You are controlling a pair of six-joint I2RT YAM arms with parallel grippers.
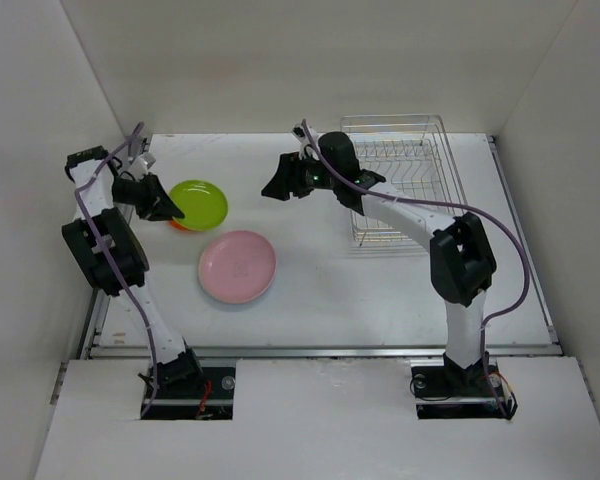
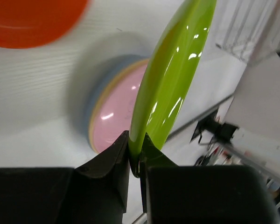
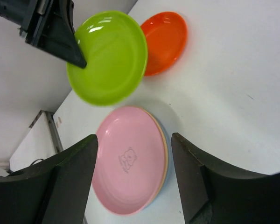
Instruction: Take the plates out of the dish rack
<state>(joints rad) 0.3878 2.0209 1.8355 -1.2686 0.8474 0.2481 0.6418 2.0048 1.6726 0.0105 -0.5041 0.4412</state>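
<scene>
Left gripper (image 2: 136, 156): clamped on rim of lime green plate (image 2: 170, 79), held above table beside orange-red plate (image 3: 165, 39). Right gripper (image 3: 134, 144): spread, empty. Plate probably light, stiff, glossy-slick; best pinched at rim. Dish rack (image 1: 445, 165): no plates visible.

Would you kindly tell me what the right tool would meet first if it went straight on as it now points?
Probably the lime green plate: the open right tool points towards it, over and past the pink plate. Depth is unclear, so I cannot say how far off it is.
</scene>
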